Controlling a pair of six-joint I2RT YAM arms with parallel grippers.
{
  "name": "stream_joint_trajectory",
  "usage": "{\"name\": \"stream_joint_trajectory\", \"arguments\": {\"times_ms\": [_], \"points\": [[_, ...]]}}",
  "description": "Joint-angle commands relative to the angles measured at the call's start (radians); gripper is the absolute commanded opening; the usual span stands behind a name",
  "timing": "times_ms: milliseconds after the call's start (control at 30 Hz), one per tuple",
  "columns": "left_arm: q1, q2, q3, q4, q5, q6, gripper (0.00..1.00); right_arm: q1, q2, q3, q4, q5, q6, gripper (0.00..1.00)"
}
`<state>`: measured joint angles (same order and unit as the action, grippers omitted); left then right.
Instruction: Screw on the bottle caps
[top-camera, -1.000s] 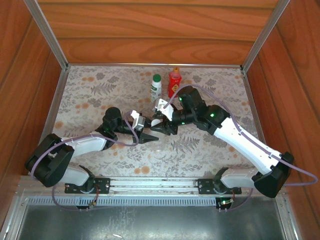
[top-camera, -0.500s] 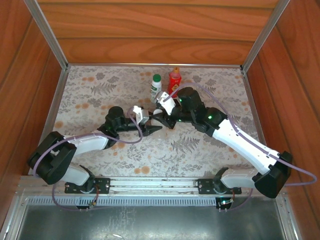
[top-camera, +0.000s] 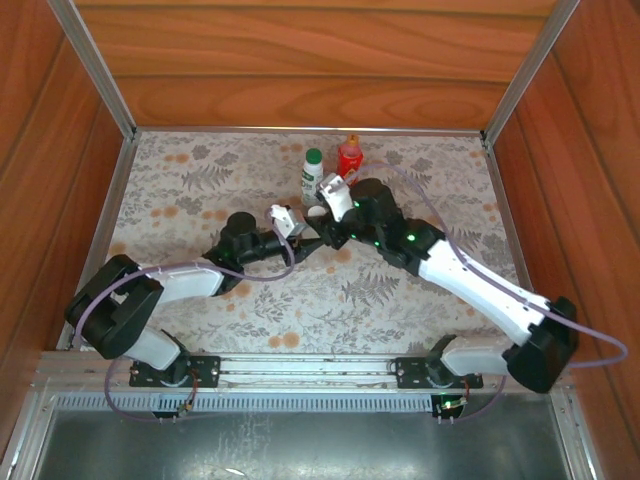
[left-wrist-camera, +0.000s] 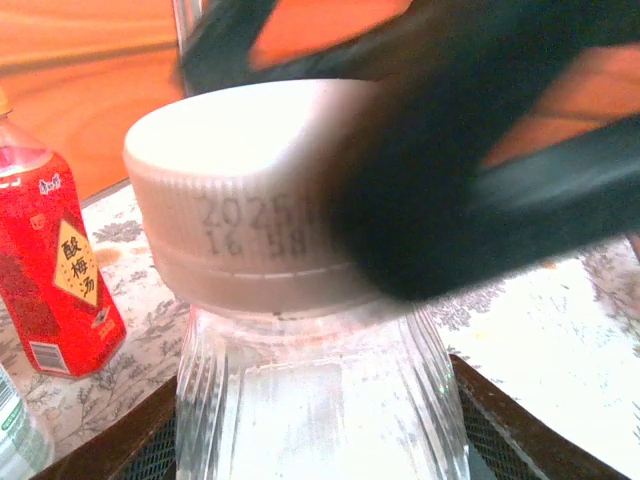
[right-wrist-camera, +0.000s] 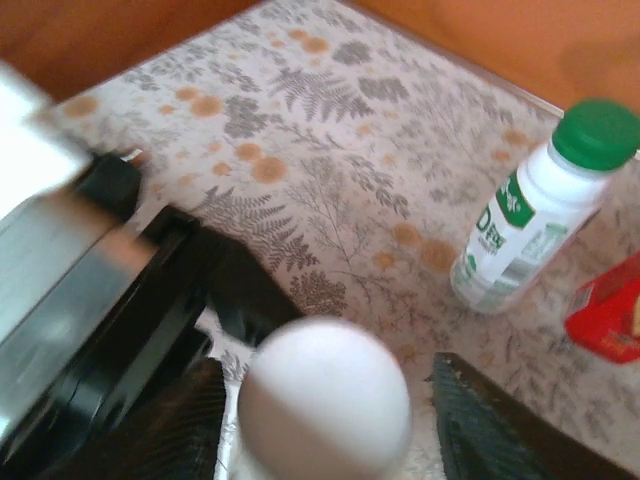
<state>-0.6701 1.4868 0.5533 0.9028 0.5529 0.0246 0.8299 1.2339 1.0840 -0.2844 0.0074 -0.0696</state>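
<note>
A clear ribbed bottle (left-wrist-camera: 320, 380) under a white date-stamped cap (left-wrist-camera: 240, 190) is clamped between the left gripper's (left-wrist-camera: 320, 445) fingers. The cap is flanked by the right gripper's (right-wrist-camera: 328, 425) fingers, but their grip cannot be told. Both grippers were farther from the red bottle (left-wrist-camera: 55, 270) earlier.

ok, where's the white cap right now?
The white cap sits atop the clear bottle, mid-table between left gripper and right gripper, near the white bottle.

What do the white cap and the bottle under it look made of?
The white cap looks like opaque matte plastic, going by its finely ribbed skirt and printed date code. The clear bottle looks like thin, glossy transparent plastic, going by its fluted, see-through walls.
</note>
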Motion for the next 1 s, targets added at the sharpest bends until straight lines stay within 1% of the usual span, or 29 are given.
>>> {"name": "stream_joint_trajectory", "arguments": {"times_ms": [0,100,200,267,367,567,733,900,967], "points": [[0.046,-0.024,-0.031,0.022,0.236,-0.028,0.54,-0.009,-0.104,-0.012,0.027,-0.233,-0.134,0.65],[0.049,-0.053,-0.048,0.022,0.366,-0.009,0.54,-0.009,-0.125,0.023,-0.084,-0.356,-0.187,0.66],[0.049,-0.078,-0.050,0.021,0.491,-0.002,0.54,-0.008,-0.120,0.053,-0.161,-0.437,-0.192,0.66],[0.046,-0.089,-0.049,0.021,0.544,-0.006,0.54,-0.008,-0.108,0.071,-0.191,-0.478,-0.197,0.67],[0.041,-0.098,-0.048,0.020,0.599,-0.008,0.54,-0.009,-0.080,0.091,-0.205,-0.501,-0.193,0.68],[0.035,-0.095,-0.046,0.018,0.634,-0.009,0.54,-0.009,-0.011,0.129,-0.239,-0.459,-0.189,0.68],[0.034,-0.092,-0.044,0.016,0.629,-0.005,0.54,-0.009,0.009,0.134,-0.245,-0.467,-0.193,0.63],[0.035,-0.092,-0.041,0.015,0.631,-0.007,0.54,-0.009,0.016,0.131,-0.258,-0.469,-0.199,0.57],[0.035,-0.094,-0.041,0.015,0.627,-0.006,0.54,-0.009,0.018,0.129,-0.257,-0.471,-0.199,0.50]]}}
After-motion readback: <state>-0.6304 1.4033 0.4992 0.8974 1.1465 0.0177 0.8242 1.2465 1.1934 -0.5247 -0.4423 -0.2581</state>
